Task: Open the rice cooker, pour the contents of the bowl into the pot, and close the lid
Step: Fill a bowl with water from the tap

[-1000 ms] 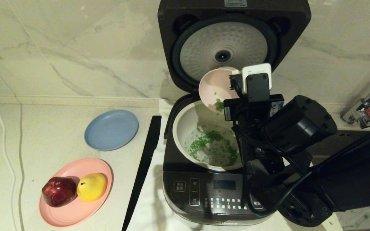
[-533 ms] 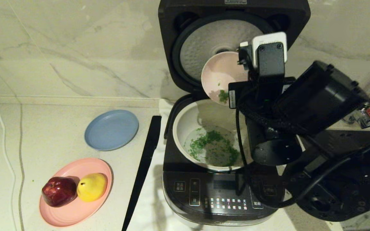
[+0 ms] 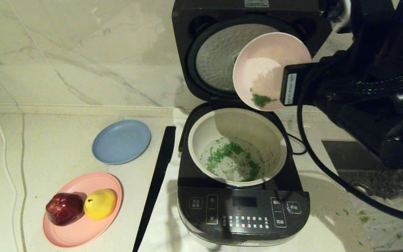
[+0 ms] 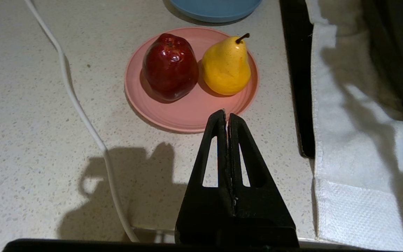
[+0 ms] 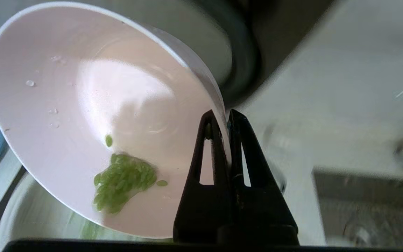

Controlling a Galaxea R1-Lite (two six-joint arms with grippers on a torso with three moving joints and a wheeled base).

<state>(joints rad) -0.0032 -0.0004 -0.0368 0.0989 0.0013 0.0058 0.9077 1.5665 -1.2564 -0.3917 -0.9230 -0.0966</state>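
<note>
The rice cooker (image 3: pixel 243 210) stands with its lid (image 3: pixel 187 31) swung upright, the dimpled silver disc facing me. Green and white grains (image 3: pixel 233 159) lie scattered on the bottom of the cream pot (image 3: pixel 196 140). My right gripper (image 5: pixel 224 115) is shut on the rim of the pink-cream bowl (image 3: pixel 268 59), one finger inside and one outside. The bowl (image 5: pixel 65 91) hangs tilted high above the pot's far right side, in front of the lid. A small clump of green grains (image 5: pixel 121 182) clings near its low edge. My left gripper (image 4: pixel 226 113) is shut and empty above the counter.
A pink plate (image 3: pixel 79 231) with a red apple (image 3: pixel 64 208) and a yellow pear (image 3: pixel 100 203) sits front left, a blue plate (image 3: pixel 121 141) behind it. A black strip (image 3: pixel 156 182) lies beside the cooker, along the left edge of a white cloth (image 4: pixel 355 140). A white cable (image 3: pixel 2 140) runs far left; a sink (image 3: pixel 362 168) is right.
My right arm has lifted the bowl up and to the right, away from the pot's mouth. The pot and the front panel now show in full. About the same small clump of grains is left in the bowl.
</note>
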